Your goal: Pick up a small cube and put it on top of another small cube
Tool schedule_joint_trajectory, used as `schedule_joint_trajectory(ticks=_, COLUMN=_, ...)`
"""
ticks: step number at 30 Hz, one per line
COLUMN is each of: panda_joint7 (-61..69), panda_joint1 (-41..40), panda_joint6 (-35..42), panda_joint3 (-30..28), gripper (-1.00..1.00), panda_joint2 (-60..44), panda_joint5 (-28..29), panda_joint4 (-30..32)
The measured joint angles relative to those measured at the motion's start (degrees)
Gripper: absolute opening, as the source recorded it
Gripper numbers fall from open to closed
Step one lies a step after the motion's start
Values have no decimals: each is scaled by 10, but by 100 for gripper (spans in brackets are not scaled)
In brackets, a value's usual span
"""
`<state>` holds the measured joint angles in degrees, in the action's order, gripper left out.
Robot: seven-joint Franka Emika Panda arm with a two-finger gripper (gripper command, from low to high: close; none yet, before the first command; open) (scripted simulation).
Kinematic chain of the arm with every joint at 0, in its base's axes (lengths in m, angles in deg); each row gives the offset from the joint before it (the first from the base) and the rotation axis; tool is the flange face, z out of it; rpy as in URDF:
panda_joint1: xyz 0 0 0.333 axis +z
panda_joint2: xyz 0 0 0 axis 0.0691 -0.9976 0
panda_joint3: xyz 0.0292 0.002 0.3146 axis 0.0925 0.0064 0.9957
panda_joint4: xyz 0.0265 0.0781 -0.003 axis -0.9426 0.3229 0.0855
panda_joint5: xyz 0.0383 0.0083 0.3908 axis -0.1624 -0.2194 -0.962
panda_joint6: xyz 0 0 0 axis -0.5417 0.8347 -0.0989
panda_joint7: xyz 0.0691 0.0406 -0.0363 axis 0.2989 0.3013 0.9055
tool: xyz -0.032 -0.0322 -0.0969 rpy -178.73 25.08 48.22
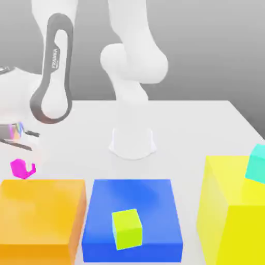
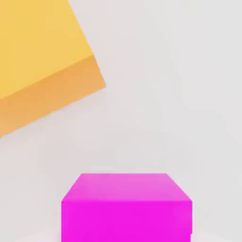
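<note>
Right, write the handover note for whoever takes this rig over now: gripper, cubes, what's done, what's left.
Gripper: shut on the magenta cube, low over the table at the exterior view's left, just behind the orange block.
Other small cubes: lime-green cube sits on the blue block; cyan cube rests on the yellow block at the exterior view's right.
Done: the magenta cube is grasped.
Left: lift it, carry it over one of the other small cubes, set it down on top, let go. The lime-green one looks the nearer target.
</note>
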<state>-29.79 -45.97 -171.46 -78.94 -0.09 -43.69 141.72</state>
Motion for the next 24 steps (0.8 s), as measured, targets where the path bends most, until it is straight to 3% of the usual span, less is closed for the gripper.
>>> schedule_joint_trajectory(ticks=10, panda_joint7=-311, panda_joint1=136, panda_joint6=117, panda_joint3=50, gripper=-100, panda_joint2=36, panda_joint5=53, panda_joint4=-105)
schedule_joint_trajectory(ticks=24, panda_joint7=-714, panda_joint1=337, panda_joint6=288, panda_joint3=162, gripper=-100, panda_joint2=83, panda_joint5=23, panda_joint4=-243)
